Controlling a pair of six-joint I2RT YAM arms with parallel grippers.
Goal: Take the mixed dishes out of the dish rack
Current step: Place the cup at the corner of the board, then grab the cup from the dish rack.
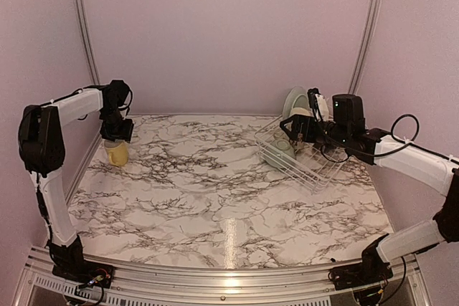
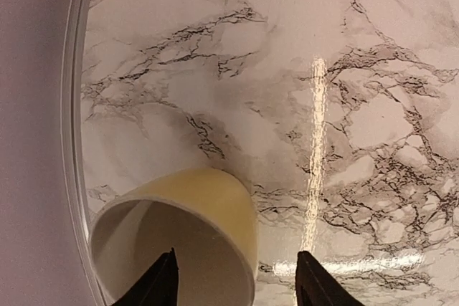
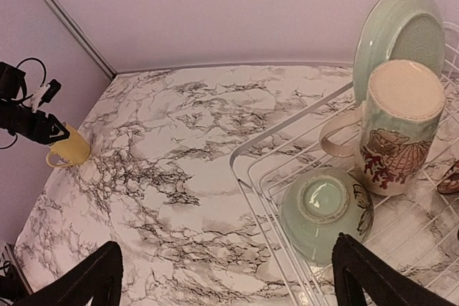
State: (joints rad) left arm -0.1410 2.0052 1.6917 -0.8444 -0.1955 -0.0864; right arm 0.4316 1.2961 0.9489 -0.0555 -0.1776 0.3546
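Note:
The small yellow mug (image 1: 117,153) stands upright on the marble table at the far left, by the wall. My left gripper (image 1: 115,134) hangs right over it. In the left wrist view its jaws (image 2: 238,284) are apart, one finger (image 2: 161,283) over the mug's (image 2: 215,206) mouth and the other outside its wall, neither touching. The dish rack (image 3: 247,148) holds an upturned pale-green bowl (image 3: 323,216), an upturned cream printed mug (image 3: 398,134) and a pale-green plate (image 3: 401,34) on edge. My right gripper (image 3: 229,281) is wide open above the rack's near-left corner, holding nothing.
The rack (image 1: 301,159) sits at the table's back right, close to the wall. A metal rail (image 2: 75,105) runs along the left table edge beside the yellow mug. Marble surface lies between the mug and the rack.

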